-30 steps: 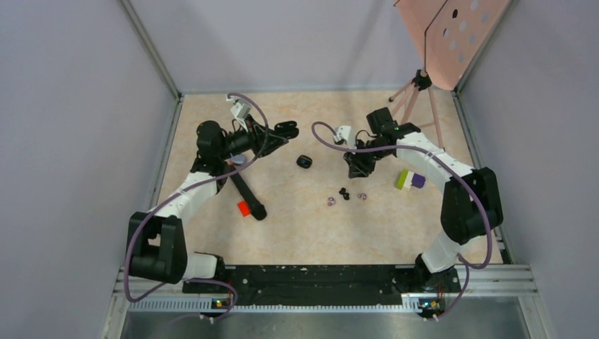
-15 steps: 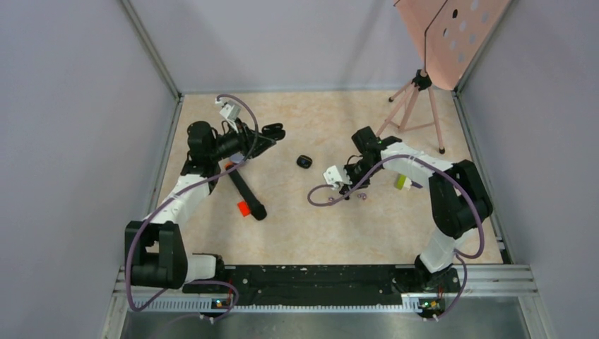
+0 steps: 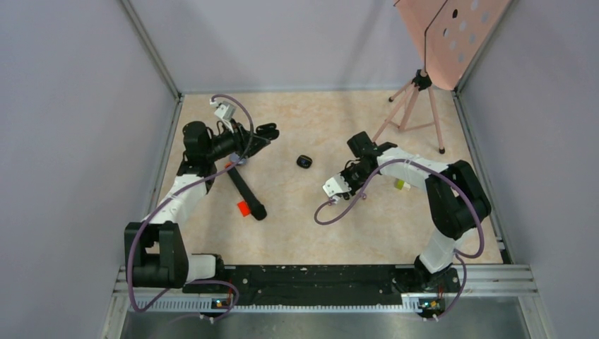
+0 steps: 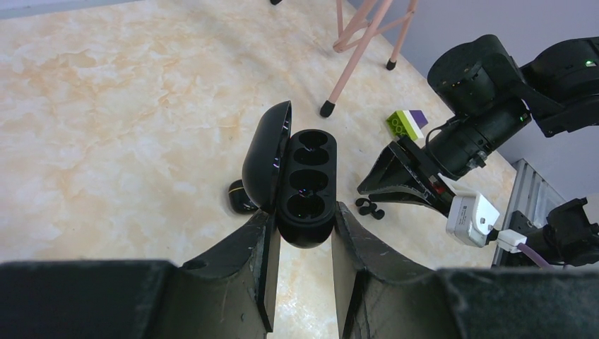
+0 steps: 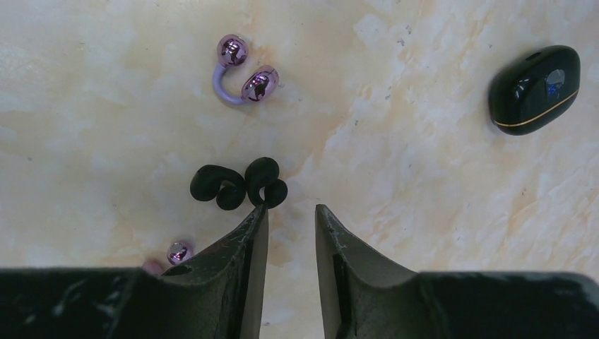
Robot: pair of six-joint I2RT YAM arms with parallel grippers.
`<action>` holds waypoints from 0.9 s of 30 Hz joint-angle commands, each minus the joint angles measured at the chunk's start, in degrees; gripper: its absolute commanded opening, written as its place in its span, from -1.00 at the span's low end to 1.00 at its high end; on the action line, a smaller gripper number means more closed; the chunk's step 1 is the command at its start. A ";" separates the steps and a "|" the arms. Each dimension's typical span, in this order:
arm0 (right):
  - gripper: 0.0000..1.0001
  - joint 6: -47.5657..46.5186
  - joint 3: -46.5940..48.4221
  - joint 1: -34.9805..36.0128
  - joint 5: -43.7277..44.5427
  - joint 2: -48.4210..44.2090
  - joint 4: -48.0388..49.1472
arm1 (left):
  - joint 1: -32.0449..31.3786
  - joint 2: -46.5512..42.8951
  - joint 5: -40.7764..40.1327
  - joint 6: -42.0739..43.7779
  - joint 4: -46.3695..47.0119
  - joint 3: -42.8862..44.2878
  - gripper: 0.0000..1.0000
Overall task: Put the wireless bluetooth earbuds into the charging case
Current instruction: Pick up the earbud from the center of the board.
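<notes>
My left gripper is shut on an open black charging case, lid up and its sockets empty, held above the table at the back left. My right gripper is open and empty, low over the table. Two black earbuds lie together just off its left fingertip, touching or nearly touching it. A pale purple earbud lies beyond them, and another purple one is partly hidden behind the left finger. In the top view the right gripper covers the earbuds.
A second black case, closed, lies between the arms and shows in the right wrist view. A long black microphone with a red piece lies under the left arm. A green and purple block sits right, and a pink tripod stands at the back right.
My right gripper has moved down to just beside the black earbuds. My left gripper has drawn slightly left with the open case.
</notes>
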 commanded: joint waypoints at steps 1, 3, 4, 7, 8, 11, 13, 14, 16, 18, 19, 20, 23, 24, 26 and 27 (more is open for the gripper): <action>-0.41 -2.94 1.00 0.59 -0.94 0.10 -0.04 | 0.44 -1.80 -0.53 1.00 1.33 1.01 -1.00; -0.42 -4.02 1.81 0.63 -1.09 0.75 -1.65 | 0.45 -1.64 -0.50 0.94 1.34 1.06 -1.00; -0.43 -4.64 2.14 0.59 -1.05 1.01 -2.36 | 0.52 -1.57 -0.53 0.98 1.33 1.14 -1.00; -0.43 -5.66 2.55 0.65 -0.88 1.18 -3.57 | 0.53 -1.39 -0.53 0.88 1.26 1.34 -1.00; -0.43 -5.68 2.58 0.65 -0.75 1.27 -3.59 | 0.63 -1.40 -0.60 0.90 1.34 1.33 -1.00; -0.42 -5.88 2.87 0.67 -0.31 1.35 -3.87 | 0.64 -1.33 -0.72 0.71 1.40 1.32 -1.00; -0.42 -6.14 3.16 0.59 -0.24 1.38 -4.48 | 0.64 -1.20 -0.84 0.72 1.42 1.20 -1.00; -0.42 -6.16 3.29 0.59 -0.26 1.41 -4.68 | 0.60 -1.24 -0.94 0.70 1.44 1.09 -1.00; -0.41 -6.24 3.33 0.59 -0.51 1.48 -4.84 | 0.64 -1.24 -1.08 0.64 1.50 1.08 -1.00; -0.41 -6.08 3.33 0.66 -0.91 1.71 -4.76 | 0.64 -1.16 -1.24 0.50 1.66 1.06 -1.00; -0.41 -5.65 3.48 0.76 -0.97 1.94 -4.57 | 0.62 -1.06 -1.29 0.54 1.65 1.08 -1.00; -0.41 -4.97 3.65 0.88 -1.04 2.25 -4.35 | 0.60 -1.08 -1.31 0.48 1.75 1.09 -1.00; -0.43 -3.49 4.52 1.26 -1.31 3.14 -4.14 | 0.64 -0.94 -1.39 0.50 1.72 1.08 -1.00; -0.44 -3.42 4.59 1.47 -1.25 3.34 -4.13 | 0.62 -1.01 -1.39 0.54 1.67 1.09 -1.00; -0.45 -3.38 4.69 1.56 -1.10 3.55 -4.14 | 0.64 -0.85 -1.39 0.54 1.60 1.08 -1.00; -0.46 -3.40 4.70 1.63 -1.06 3.60 -4.26 | 0.64 -0.78 -1.46 0.55 1.59 1.07 -1.00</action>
